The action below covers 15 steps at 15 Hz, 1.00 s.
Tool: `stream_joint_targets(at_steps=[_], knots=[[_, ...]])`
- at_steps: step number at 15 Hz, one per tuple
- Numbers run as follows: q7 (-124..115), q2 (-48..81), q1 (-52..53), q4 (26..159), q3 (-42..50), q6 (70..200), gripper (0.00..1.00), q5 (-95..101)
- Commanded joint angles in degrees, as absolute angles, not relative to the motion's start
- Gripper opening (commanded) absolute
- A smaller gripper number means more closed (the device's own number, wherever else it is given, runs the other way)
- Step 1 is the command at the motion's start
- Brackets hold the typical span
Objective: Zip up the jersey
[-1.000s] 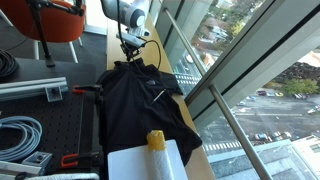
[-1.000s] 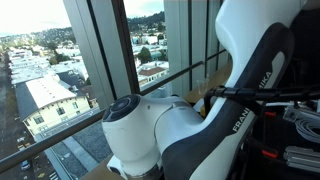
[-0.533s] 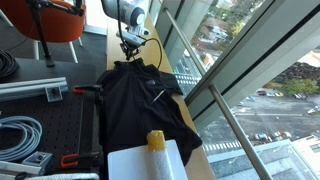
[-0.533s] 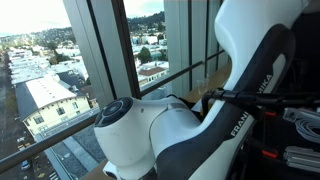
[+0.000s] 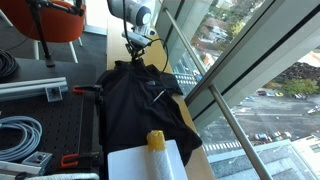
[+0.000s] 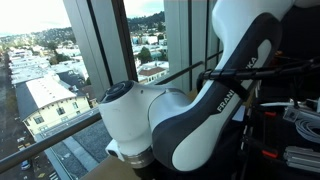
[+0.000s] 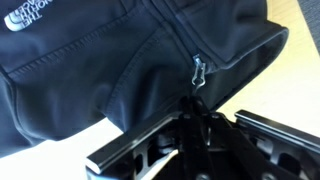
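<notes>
Arm swung a little since 0.5 s ago; gripper (image 7: 197,114) near large black fabric jersey (image 7: 90,75) collar, small metal zip pull (image 7: 200,70) at 12 o'clock, apparently grasped; gripper is nearly closed; zipping prob. not begun

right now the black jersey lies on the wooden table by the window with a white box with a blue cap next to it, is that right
The cap is yellow, not blue; an exterior view shows it on the white box. The rest stands: the black jersey lies on the wooden table by the window, next to that box.
</notes>
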<state>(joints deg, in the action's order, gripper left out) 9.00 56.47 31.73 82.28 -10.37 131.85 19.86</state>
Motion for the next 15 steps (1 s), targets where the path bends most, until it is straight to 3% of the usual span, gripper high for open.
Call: stream_joint_targets(at_steps=[1, 8, 15], knots=[[10.0, 51.4, 29.3, 88.9, -10.9, 131.7, 0.02, 19.7], [11.2, 46.3, 26.8, 98.8, -11.9, 133.2, 0.02, 20.2], [12.6, 45.3, 26.3, 100.4, -12.6, 133.4, 0.02, 20.4]])
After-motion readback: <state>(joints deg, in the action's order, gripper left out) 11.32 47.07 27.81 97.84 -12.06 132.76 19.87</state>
